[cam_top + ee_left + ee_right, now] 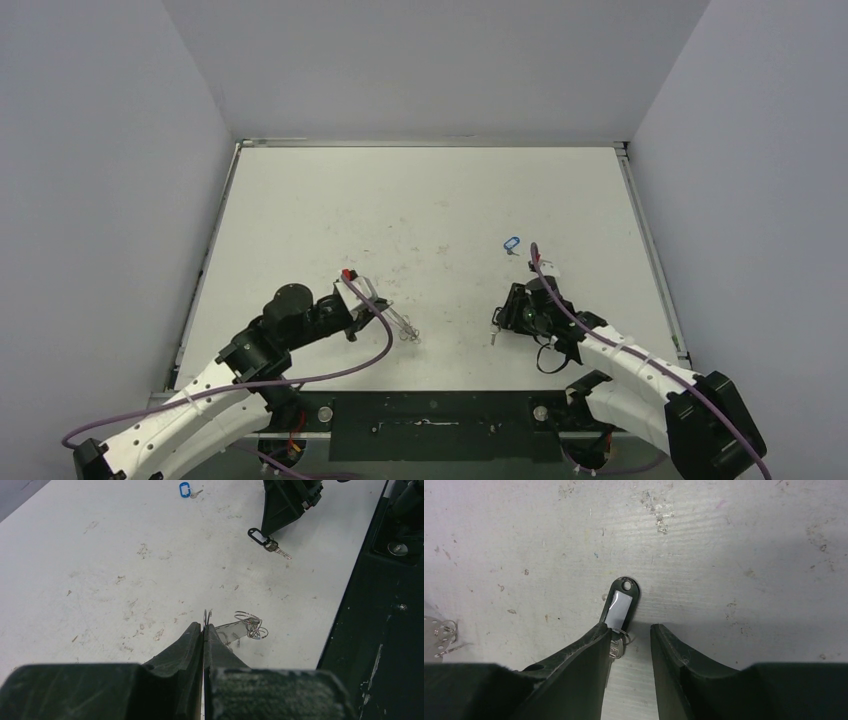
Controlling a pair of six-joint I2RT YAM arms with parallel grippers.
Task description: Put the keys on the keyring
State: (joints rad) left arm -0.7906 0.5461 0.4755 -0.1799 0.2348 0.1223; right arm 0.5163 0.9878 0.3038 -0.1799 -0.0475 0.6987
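The left gripper (204, 626) is pressed fully closed, and a thin wire of the keyring (239, 628) pokes up between its tips. The pale plate is held up off the table (100, 555), sticking out from those tips, with its wire loops bunched at the end away from them. From above, the keyring sits toward the near edge, between the two arms. The right gripper (630, 626) is down at the table over the dark key (621, 602), its jaws narrow but apart. The oval head with its white label juts out ahead of the tips, the metal blade runs back under one finger (584, 650), and bare table shows between the key and the other finger. Whether that finger presses the key cannot be told. The blue key (511, 243) lies alone farther out, apart from both grippers.
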